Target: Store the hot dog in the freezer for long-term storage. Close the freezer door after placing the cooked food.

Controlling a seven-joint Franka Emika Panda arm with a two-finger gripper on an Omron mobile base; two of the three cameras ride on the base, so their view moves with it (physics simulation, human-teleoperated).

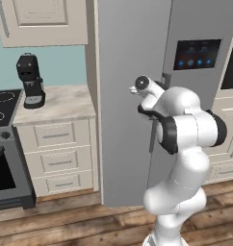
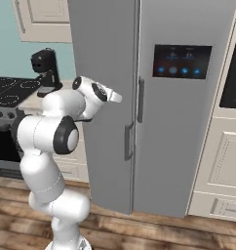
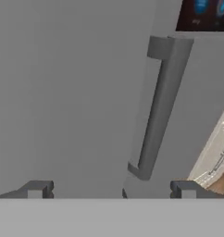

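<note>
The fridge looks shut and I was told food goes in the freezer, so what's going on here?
The white arm has its gripper open and empty, raised in front of the freezer door, which is still shut. In the hand view, a vertical bar handle lies just ahead of the fingertips, not yet gripped. A coffee machine stands on the counter.

My fingertips look like dark matt plastic. Ahead, the freezer door is smooth matt grey metal, its bar handle a darker matt grey. The touchscreen is glossy black, the floor wood-grained planks, and the counter pale mottled stone.
</note>
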